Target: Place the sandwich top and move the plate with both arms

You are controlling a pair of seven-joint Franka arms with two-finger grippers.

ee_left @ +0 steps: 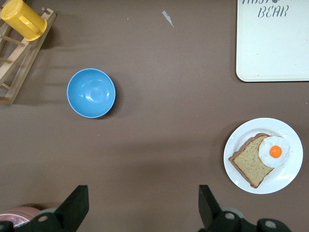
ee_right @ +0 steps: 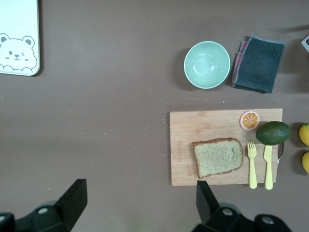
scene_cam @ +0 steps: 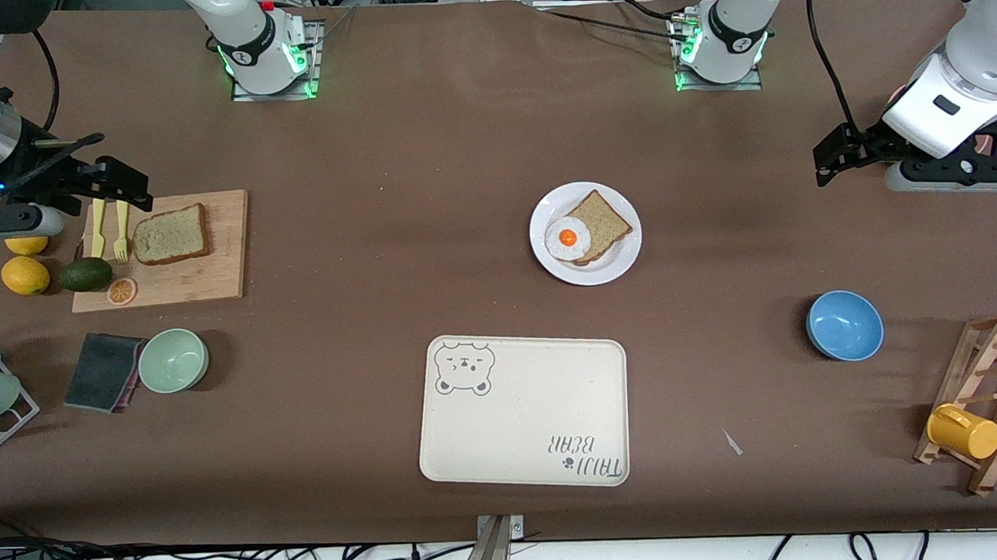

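Observation:
The sandwich top [scene_cam: 170, 234] is a tan bread slice lying flat on a wooden cutting board [scene_cam: 212, 276] at the right arm's end of the table; it also shows in the right wrist view [ee_right: 218, 157]. The white plate [scene_cam: 611, 267] sits mid-table and holds another bread slice [scene_cam: 605, 221] with a fried egg [scene_cam: 566, 237] on it; the plate also shows in the left wrist view [ee_left: 285, 182]. My right gripper [scene_cam: 115, 180] [ee_right: 141, 191] is open and empty, up over the board's edge. My left gripper [scene_cam: 834, 160] [ee_left: 142, 195] is open and empty, over bare table at the left arm's end.
On the board lie a yellow fork and knife [scene_cam: 109, 230], an orange slice [scene_cam: 121, 290] and an avocado [scene_cam: 86, 274], with lemons [scene_cam: 25, 274] beside it. A green bowl [scene_cam: 173, 360], a dark cloth [scene_cam: 103, 371], the bear tray [scene_cam: 523, 411], a blue bowl [scene_cam: 844, 325] and a rack with a yellow mug [scene_cam: 964, 430] lie nearer the camera.

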